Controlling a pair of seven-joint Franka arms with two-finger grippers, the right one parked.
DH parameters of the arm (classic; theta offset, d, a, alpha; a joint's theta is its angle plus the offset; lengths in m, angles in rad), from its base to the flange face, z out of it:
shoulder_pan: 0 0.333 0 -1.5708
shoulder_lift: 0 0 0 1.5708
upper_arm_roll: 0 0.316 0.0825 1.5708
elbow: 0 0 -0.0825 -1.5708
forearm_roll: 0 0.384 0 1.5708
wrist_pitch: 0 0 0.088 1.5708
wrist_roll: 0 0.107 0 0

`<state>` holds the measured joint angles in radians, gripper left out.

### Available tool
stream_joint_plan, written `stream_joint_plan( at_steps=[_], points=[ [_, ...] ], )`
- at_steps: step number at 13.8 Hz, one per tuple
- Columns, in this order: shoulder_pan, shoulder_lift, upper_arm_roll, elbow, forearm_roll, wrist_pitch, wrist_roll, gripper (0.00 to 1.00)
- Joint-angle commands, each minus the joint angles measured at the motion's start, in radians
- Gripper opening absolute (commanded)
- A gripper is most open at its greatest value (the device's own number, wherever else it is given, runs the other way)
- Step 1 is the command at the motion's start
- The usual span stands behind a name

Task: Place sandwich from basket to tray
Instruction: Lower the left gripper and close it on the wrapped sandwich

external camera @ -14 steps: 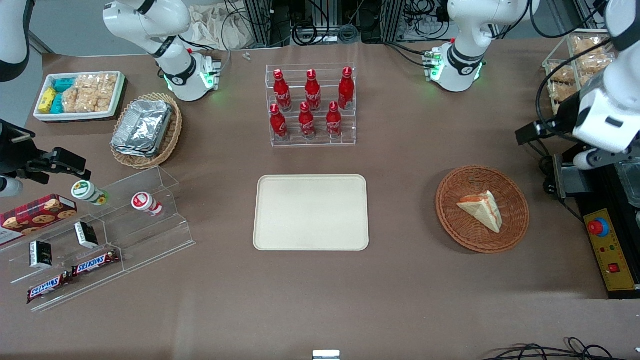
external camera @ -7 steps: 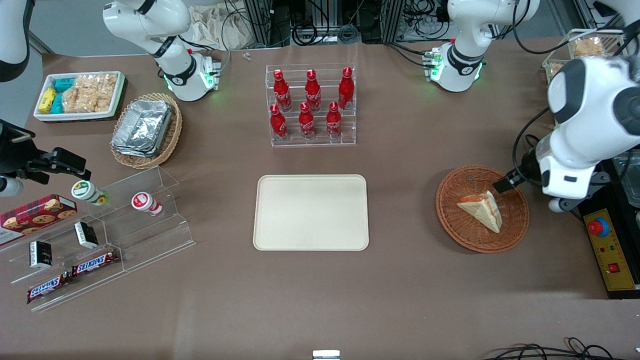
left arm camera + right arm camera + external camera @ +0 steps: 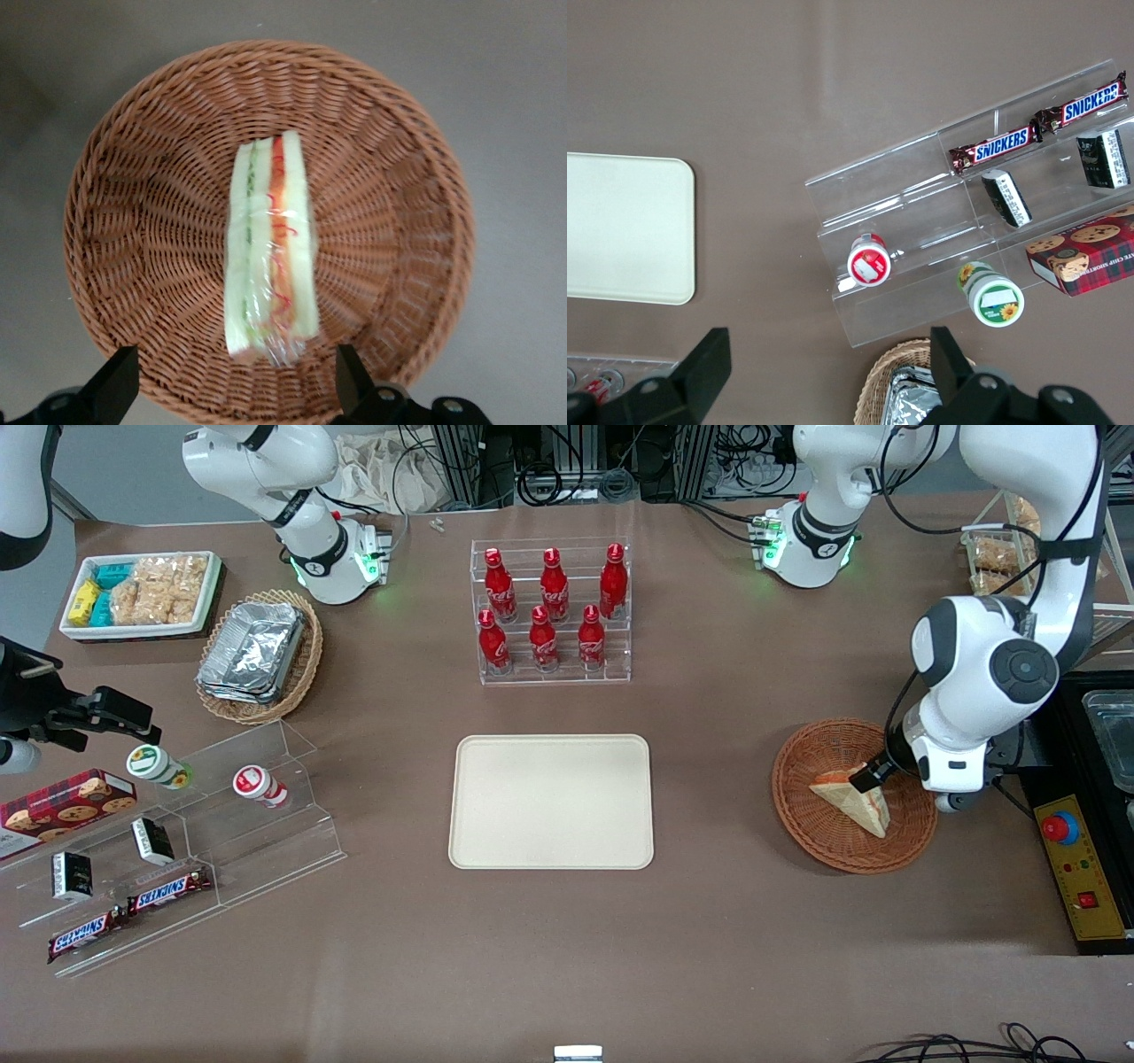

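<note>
The sandwich (image 3: 855,804) is a pale bread wedge in clear wrap, lying in the round reddish-brown basket (image 3: 797,815) toward the working arm's end of the table. In the left wrist view its cut edge (image 3: 270,248) shows green and orange filling, ringed by the basket's woven wall (image 3: 133,221). My gripper (image 3: 873,775) hangs just above the basket, over the sandwich's thick end. It is open (image 3: 232,385), its two dark fingers spread wider than the sandwich and touching nothing. The cream tray (image 3: 549,802) lies flat mid-table and holds nothing; it also shows in the right wrist view (image 3: 620,230).
A clear rack of red bottles (image 3: 552,611) stands farther from the front camera than the tray. A yellow box with a red button (image 3: 1076,859) sits beside the basket. A tan basket of foil containers (image 3: 257,655) and a snack shelf (image 3: 177,841) lie toward the parked arm's end.
The working arm has swung in from the table's end and come down over the basket. Its gripper now hangs above the sandwich. Sandwich, basket and tray have not moved.
</note>
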<state>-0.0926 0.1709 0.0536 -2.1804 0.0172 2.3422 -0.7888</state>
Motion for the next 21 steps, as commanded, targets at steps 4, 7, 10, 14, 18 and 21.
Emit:
stream_joint_plan(
  at_steps=[4, 7, 10, 14, 18, 21],
  points=[
    [-0.001, 0.082, 0.0, -0.013, 0.012, 0.092, -0.108, 1.0],
    [-0.006, 0.12, -0.001, -0.01, 0.012, 0.126, -0.128, 1.0],
    [-0.009, 0.142, -0.001, -0.005, 0.012, 0.146, -0.138, 0.84],
    [-0.009, 0.147, -0.001, 0.004, 0.012, 0.157, -0.139, 0.18],
    [-0.007, 0.06, -0.004, 0.007, 0.013, 0.114, -0.161, 0.0],
    [-0.009, -0.017, -0.009, 0.108, 0.012, -0.134, -0.1, 0.0]
  ],
)
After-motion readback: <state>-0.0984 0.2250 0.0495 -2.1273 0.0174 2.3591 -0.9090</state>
